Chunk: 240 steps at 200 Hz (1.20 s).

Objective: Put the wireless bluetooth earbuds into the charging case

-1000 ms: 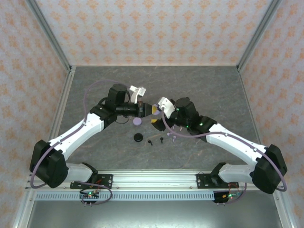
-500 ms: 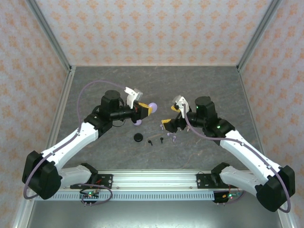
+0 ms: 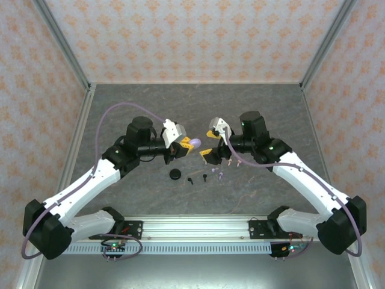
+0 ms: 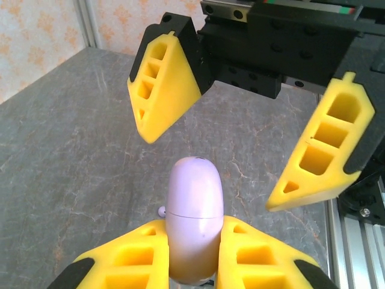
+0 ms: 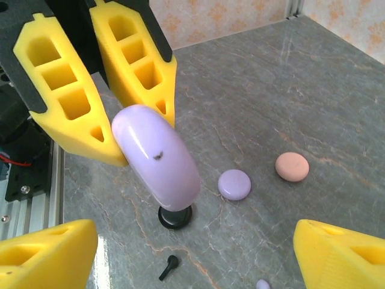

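My fingers (image 4: 129, 256) are yellow. The egg-shaped case (image 4: 194, 217) is pale purple with one small dark mark. The table (image 5: 313, 90) is grey with thin wavy lines. There is a purple round case (image 5: 234, 184), a peach round case (image 5: 292, 167) and a black round case (image 5: 175, 218). The earbud (image 5: 169, 267) is black. The walls (image 3: 180, 36) are cream with orange flowers.

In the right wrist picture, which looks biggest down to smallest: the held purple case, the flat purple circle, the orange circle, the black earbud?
1. Held purple case, helped by being nearest the camera.
2. Flat purple circle and orange circle look alike; no ranking.
3. Black earbud, smallest.
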Tool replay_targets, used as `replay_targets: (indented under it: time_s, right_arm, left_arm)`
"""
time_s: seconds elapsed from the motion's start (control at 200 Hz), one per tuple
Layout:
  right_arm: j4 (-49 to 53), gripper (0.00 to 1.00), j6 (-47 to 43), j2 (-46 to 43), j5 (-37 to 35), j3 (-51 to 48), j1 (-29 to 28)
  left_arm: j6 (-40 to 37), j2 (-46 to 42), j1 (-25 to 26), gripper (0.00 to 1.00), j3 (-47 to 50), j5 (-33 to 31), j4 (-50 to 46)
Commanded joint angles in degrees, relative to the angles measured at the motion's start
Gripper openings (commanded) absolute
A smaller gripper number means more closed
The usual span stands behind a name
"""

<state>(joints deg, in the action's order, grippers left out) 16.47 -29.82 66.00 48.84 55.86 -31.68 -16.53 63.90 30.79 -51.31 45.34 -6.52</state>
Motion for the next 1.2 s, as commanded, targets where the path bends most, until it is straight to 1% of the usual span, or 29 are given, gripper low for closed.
replay_targets:
  time_s: [0.0, 0.2, 0.33, 0.475, 0.576, 0.781, 0.886, 0.941, 1.021, 1.096, 1.126, 1.141, 1.196]
  right_arm:
    - [2.9, 0.78, -3.6, 1.5, 4.7, 3.1, -0.1]
    - [5.7, 0.7, -5.1, 3.7, 8.3, 5.3, -0.7]
    - [6.3, 0.66, -5.6, 4.4, 8.6, 6.3, -1.3]
    - [8.0, 0.54, -6.5, 5.3, 9.6, 7.9, -1.2]
    - [8.5, 0.49, -6.8, 5.7, 10.6, 8.6, -1.3]
    - [9.8, 0.35, -7.3, 6.3, 11.5, 9.6, -1.3]
    - [10.7, 0.27, -7.4, 6.8, 12.1, 10.1, -1.3]
    - [11.1, 0.24, -7.5, 6.8, 11.8, 10.3, -1.3]
    - [11.7, 0.23, -7.7, 6.6, 11.5, 10.6, -1.3]
    - [12.1, 0.22, -7.9, 6.4, 11.2, 10.8, -1.3]
    - [12.3, 0.22, -8.0, 6.3, 11.1, 10.9, -1.3]
    - [12.3, 0.22, -8.1, 6.2, 11.0, 10.9, -1.3]
    - [12.5, 0.21, -8.1, 6.2, 10.8, 11.1, -1.3]
  left_arm:
    - [-4.3, 0.2, 0.4, 0.0, -2.5, 2.0, -1.9]
    - [-5.2, 1.4, 0.6, 0.0, -4.1, 3.4, -4.0]
    - [-5.7, 1.8, 0.6, 0.0, -4.9, 4.2, -5.0]
    - [-6.1, 2.4, 0.6, 0.0, -5.1, 5.2, -5.4]
    - [-6.4, 2.7, 0.6, 0.0, -5.3, 5.8, -5.7]
    - [-7.0, 3.1, 0.6, 0.0, -5.8, 6.4, -6.6]
    - [-7.0, 3.2, 0.6, 0.0, -5.8, 6.5, -6.7]
    - [-6.9, 3.1, 0.6, 0.0, -5.6, 6.3, -6.7]
    - [-7.1, 2.9, 0.7, 0.0, -5.6, 5.8, -6.6]
    - [-7.1, 2.8, 0.7, 0.13, -5.2, 5.4, -6.5]
    - [-7.2, 2.9, 0.6, 0.22, -5.2, 5.3, -6.6]
    - [-7.1, 2.9, 0.6, 0.25, -5.2, 5.3, -6.7]
    - [-7.2, 3.0, 0.7, 0.31, -5.2, 5.4, -7.0]
